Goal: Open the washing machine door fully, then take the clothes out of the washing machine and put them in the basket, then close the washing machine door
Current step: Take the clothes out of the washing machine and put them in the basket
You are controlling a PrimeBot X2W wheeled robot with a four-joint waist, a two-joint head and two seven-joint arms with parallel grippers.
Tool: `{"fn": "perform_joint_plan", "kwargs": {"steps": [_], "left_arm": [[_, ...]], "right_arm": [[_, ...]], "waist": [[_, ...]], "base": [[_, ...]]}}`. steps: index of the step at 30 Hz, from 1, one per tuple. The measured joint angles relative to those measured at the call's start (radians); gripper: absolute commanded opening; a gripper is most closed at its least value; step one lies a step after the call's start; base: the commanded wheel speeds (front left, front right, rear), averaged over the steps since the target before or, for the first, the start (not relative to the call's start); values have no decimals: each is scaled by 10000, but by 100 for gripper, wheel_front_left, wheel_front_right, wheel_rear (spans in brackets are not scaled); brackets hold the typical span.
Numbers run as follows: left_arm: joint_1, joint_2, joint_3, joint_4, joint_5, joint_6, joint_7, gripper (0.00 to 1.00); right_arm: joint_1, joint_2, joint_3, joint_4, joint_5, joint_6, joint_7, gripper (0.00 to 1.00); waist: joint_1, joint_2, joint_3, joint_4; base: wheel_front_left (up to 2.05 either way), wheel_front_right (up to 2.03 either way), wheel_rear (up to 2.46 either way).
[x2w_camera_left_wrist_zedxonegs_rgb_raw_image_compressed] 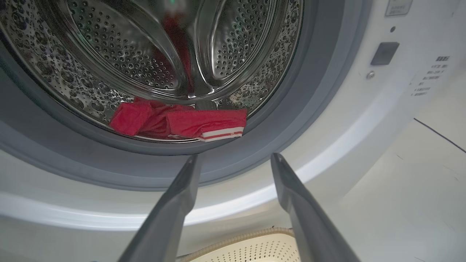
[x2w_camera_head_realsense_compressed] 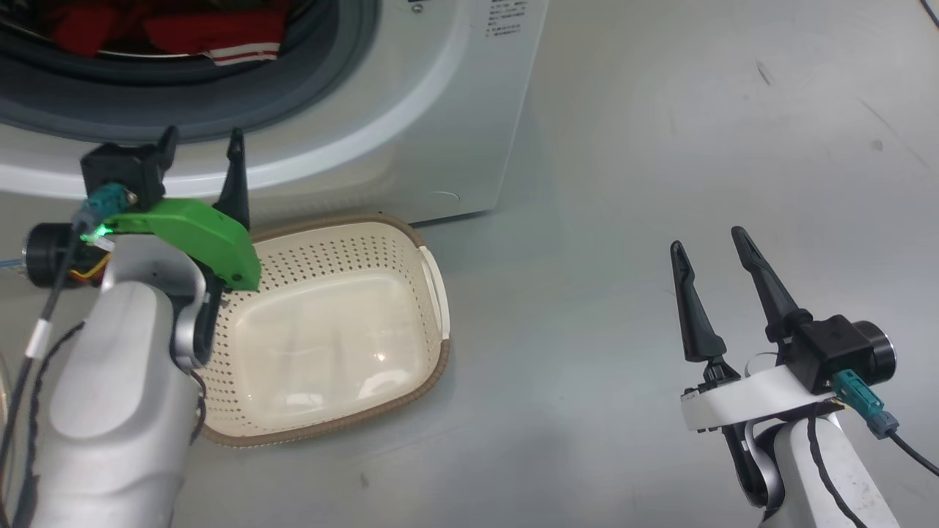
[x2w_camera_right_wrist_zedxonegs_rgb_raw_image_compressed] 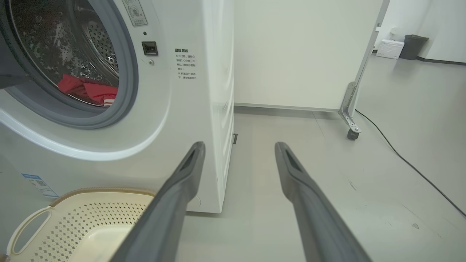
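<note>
Floor cable (x2w_camera_right_wrist_zedxonegs_rgb_raw_image_compressed: 400, 153) beyond right tool (x2w_camera_right_wrist_zedxonegs_rgb_raw_image_compressed: 239, 145)

I see a smooth pale grey floor (x2w_camera_head_realsense_compressed: 660, 147) with a dull sheen and a few dark scuffs (x2w_camera_head_realsense_compressed: 763, 72). In the right wrist view, a plain white partition panel (x2w_camera_right_wrist_zedxonegs_rgb_raw_image_compressed: 302, 51) stands on a metal leg with a castor (x2w_camera_right_wrist_zedxonegs_rgb_raw_image_compressed: 351, 134). A black cable (x2w_camera_right_wrist_zedxonegs_rgb_raw_image_compressed: 400, 156) runs across the floor near that castor. Farther back, a dark bin (x2w_camera_right_wrist_zedxonegs_rgb_raw_image_compressed: 413, 46) and a white box (x2w_camera_right_wrist_zedxonegs_rgb_raw_image_compressed: 390, 48) sit against a white wall (x2w_camera_right_wrist_zedxonegs_rgb_raw_image_compressed: 447, 29). Lighting is even and diffuse.
</note>
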Motion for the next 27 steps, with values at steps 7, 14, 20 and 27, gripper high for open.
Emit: {"fn": "perform_joint_plan", "kwargs": {"steps": [7,14,20,27], "left_arm": [[-1212,606,351,834,-291,-125,1078,100],[-2259,1093,355,1375,-299,-259,2057,100],[-3255,1827,303,1551,54,-307,2721,100],[-4153,2573,171,1733,520,-393,3198,100]], "right_arm": [[-481,-4,395,54,449,90,0,100],[-776,-4,642,119,579,94,0,100],[-1002,-2,813,192,897,151,0,100],[-1170,-2,1016,326,1106,151,0,100]], "waist": [[0,0,735,-646],[0,0,1244,-1161],[0,0,1673,-1570],[0,0,2042,-1981]], "base": [[0,0,0],[0,0,0],[0,0,0],[0,0,0]]}}
